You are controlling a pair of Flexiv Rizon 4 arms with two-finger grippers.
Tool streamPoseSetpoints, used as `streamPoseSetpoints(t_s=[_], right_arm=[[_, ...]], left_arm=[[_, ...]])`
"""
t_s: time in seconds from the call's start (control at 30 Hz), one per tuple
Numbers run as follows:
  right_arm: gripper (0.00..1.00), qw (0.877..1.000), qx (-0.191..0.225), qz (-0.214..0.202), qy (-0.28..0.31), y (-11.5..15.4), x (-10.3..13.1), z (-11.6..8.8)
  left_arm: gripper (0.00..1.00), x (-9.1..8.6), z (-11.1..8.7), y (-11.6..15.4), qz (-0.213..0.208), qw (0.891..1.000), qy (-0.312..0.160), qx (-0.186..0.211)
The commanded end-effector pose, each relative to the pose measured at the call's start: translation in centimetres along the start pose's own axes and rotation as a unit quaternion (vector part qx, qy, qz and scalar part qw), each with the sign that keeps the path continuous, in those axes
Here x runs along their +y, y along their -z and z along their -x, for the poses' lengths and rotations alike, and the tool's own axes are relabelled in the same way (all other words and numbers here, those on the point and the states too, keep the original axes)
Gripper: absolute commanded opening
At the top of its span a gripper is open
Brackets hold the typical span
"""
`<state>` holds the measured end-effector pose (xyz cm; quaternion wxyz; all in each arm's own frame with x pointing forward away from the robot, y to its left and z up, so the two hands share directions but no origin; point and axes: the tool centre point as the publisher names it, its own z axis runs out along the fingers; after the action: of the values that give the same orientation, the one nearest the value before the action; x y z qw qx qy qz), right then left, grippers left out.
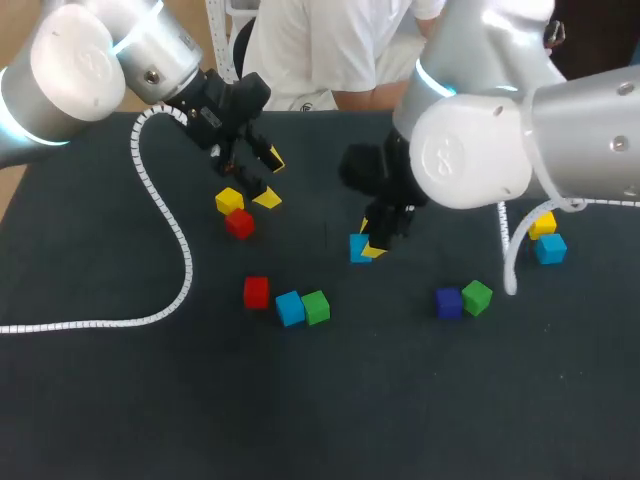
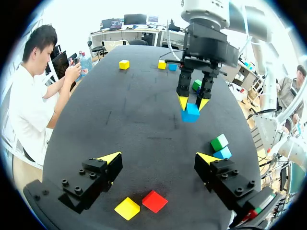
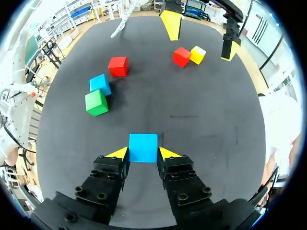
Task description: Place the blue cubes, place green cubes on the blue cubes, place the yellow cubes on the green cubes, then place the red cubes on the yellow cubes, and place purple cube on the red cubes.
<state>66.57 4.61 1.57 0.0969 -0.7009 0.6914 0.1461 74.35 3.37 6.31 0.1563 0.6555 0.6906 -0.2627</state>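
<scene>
Right gripper (image 3: 143, 153) is clamped on the held blue cube (image 3: 143, 146), with a yellow tip pressed to each side, near the middle of the black table (image 1: 120, 400). Can't tell if that cube sits on the surface or is just off it. Left gripper (image 2: 158, 158) is spread wide and holds nothing. It hovers over the near yellow cube (image 2: 127, 208) and near red cube (image 2: 154, 201), which touch each other on the robot's left side of the table. Toward the front is a lone red cube (image 1: 256, 292). Just beside it is a second blue cube (image 1: 290, 308), which touches a green cube (image 1: 316, 306). On the robot's right a purple cube (image 1: 448, 302) touches a second green cube (image 1: 477, 297). Further right, partly behind the right arm, a far yellow cube (image 1: 542, 224) sits against a third blue cube (image 1: 550, 248). Every loose cube lies singly on the tabletop. The left arm's white coiled cable (image 1: 160, 215) trails across the table's left part.
</scene>
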Motion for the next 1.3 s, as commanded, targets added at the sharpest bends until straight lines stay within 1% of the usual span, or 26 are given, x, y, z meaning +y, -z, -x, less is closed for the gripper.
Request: streamPoseSetpoints(t_s=[0.03,0.33,0.47,0.53,0.6,0.7,0.9,1.1,1.3], right_arm=[[0.00,1.000,0.001,0.008,-0.001,-0.5,-1.2,0.2],[0.00,1.000,0.004,0.004,-0.008,-0.4,-3.3,-0.5],[0.00,1.000,-0.005,0.006,-0.010,-0.8,-3.8,-0.8],[0.00,1.000,-0.018,0.014,-0.011,-1.0,-4.2,-1.0],[0.00,0.999,-0.036,0.039,-0.012,-1.3,-4.6,-1.1],[0.00,0.998,-0.045,0.047,-0.011,-1.5,-4.6,-1.2],[0.00,0.998,-0.041,0.043,-0.012,-1.4,-4.5,-1.3],[0.00,0.999,-0.029,0.026,-0.005,-0.7,-4.4,-0.7],[0.00,0.999,-0.019,0.029,-0.003,-1.2,-4.2,-0.5]], left_arm=[[1.00,0.3,0.0,0.0,-0.003,1.000,-0.001,0.001],[1.00,0.3,0.0,0.0,-0.003,1.000,-0.001,0.001],[1.00,0.3,0.0,0.0,-0.003,1.000,-0.001,0.001],[1.00,0.3,0.0,0.0,-0.003,1.000,-0.001,0.001],[1.00,0.3,0.0,0.0,-0.003,1.000,-0.001,0.001],[1.00,0.3,0.0,0.0,-0.003,1.000,-0.001,0.001],[1.00,0.3,0.0,0.0,-0.003,1.000,-0.001,0.001],[1.00,0.3,0.0,0.0,-0.003,1.000,-0.001,0.001],[1.00,0.3,0.0,0.0,-0.003,1.000,-0.001,0.001]])
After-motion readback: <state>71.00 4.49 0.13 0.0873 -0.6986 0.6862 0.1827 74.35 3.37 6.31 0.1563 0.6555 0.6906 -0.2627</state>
